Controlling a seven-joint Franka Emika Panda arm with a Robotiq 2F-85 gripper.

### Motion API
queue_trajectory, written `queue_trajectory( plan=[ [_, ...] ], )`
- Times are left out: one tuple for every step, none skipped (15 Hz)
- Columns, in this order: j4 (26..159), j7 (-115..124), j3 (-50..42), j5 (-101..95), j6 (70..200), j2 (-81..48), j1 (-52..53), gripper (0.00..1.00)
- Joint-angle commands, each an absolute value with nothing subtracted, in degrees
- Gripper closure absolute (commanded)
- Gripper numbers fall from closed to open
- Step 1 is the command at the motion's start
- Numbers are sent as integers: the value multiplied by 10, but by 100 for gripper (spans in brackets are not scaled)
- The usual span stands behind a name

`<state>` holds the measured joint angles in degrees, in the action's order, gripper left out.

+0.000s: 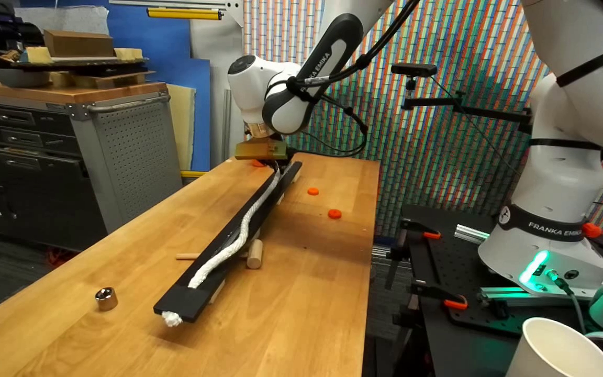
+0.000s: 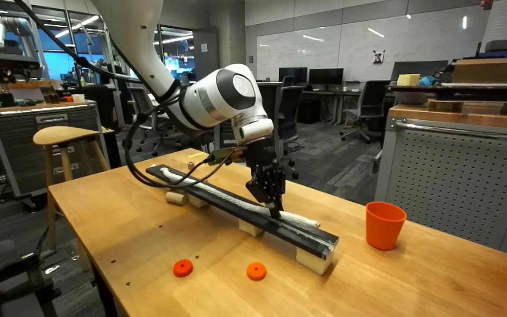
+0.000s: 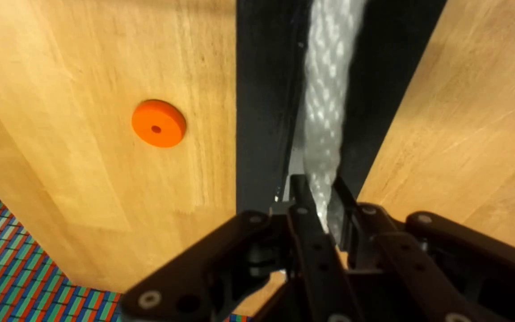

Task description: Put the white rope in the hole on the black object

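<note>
I am seeing the white rope (image 3: 327, 80) lying along the black bar (image 2: 231, 208). In an exterior view it is passing beneath the bar's solid-topped end, and a white tuft (image 1: 171, 318) is showing at that tip. Toward the bar's opposite end, I am gripping the rope through my remote pincer (image 3: 321, 184), its jaws standing nearly together with the cord between them; past them, the rope's loose end is reaching toward the bar's edge. Pale blocks (image 2: 315, 260) are propping the bar above the tabletop (image 2: 148, 237). A wooden cylinder (image 1: 254, 255) is lying just beside the bar, and 2 orange discs (image 2: 253, 274) are resting farther off on that side. A shiny metal piece (image 1: 106, 299) is standing across the bar from them, and an orange cup (image 2: 383, 231) beyond the bar's grooved end.
</note>
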<state>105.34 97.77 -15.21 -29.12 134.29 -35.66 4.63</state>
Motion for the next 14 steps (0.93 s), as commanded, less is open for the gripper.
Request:
queue_trajectory(
  plan=[
    [1042, 1012, -190, -341, 1364, -377, 71, 96],
    [1041, 1020, -197, -355, 1365, -379, 73, 96],
    [1040, 1029, -202, -368, 1362, -382, 74, 96],
    [1041, 1036, -205, -377, 1361, -382, 72, 96],
    [1041, 1040, -206, -383, 1357, -383, 70, 96],
    [1041, 1044, -204, -387, 1354, -383, 68, 96],
    [1042, 1048, -204, -392, 1352, -382, 67, 96],
    [1043, 1053, -203, -398, 1351, -381, 67, 96],
    [1044, 1057, -203, -402, 1350, -380, 68, 96],
    [1046, 1061, -202, -407, 1350, -379, 68, 96],
    [1047, 1066, -202, -412, 1349, -377, 69, 96],
    [1049, 1070, -201, -416, 1348, -375, 69, 96],
    [1052, 1074, -199, -421, 1345, -370, 69, 96],
    [1056, 1075, -198, -424, 1344, -366, 69, 96]
  ],
)
